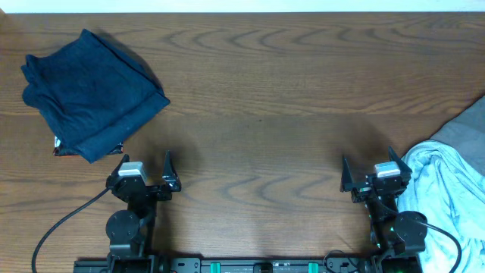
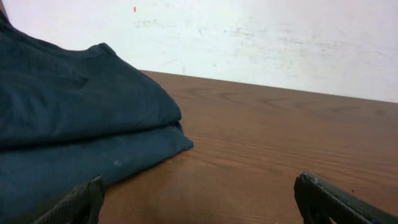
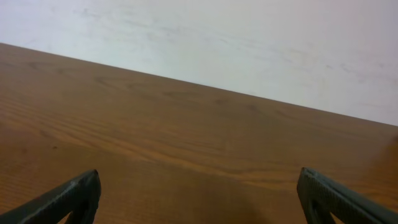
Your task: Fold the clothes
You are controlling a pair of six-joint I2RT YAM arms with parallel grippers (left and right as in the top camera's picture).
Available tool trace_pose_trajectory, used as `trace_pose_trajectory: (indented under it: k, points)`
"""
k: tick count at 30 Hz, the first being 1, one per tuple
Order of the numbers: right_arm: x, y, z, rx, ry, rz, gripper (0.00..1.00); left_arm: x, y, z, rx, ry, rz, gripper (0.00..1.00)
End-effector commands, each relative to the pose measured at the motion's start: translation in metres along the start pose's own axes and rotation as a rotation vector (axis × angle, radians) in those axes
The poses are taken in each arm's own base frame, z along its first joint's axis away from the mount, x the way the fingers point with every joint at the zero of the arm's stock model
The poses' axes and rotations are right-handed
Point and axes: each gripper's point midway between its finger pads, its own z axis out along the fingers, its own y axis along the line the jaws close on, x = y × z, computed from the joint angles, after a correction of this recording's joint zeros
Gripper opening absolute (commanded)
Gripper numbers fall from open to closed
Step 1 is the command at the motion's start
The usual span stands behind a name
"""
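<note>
Counter: brown wood-grain surface that fills the overhead view and carries every item below. Wall: white and scuffed, behind the counter's far edge in both wrist views. Dark navy garment: folded into a thick, roughly square stack at the far left of the counter. It lies flat with its layered edges toward the left arm, and in the left wrist view it fills the left side. Pale light-blue garment: a crumpled, unfolded heap at the near right edge of the counter, just beside the right arm and running out of view to the right. Grey garment: a flat patch at the right edge, beyond the light-blue one and touching it, mostly cut off by the view. Left arm and right arm: black, at the near edge, well apart. Left fingers: spread wide, holding nothing, near the navy stack but not touching it. Right fingers: spread wide, holding nothing, over bare wood. Cable: black, curving from the left arm toward the near left corner.
</note>
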Motion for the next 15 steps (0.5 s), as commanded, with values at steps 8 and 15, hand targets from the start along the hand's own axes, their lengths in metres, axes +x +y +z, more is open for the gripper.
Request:
trace_pose_trajectory:
  k: [8,15]
  points:
    - [-0.011,0.001,-0.001,-0.004,-0.034,0.059,0.99,0.015,-0.002,0.001,0.018,0.045,-0.050,0.98]
    - [-0.033,-0.016,-0.011,0.065,0.052,0.066,0.99,-0.018,-0.007,-0.008,0.014,0.062,-0.075,0.98]
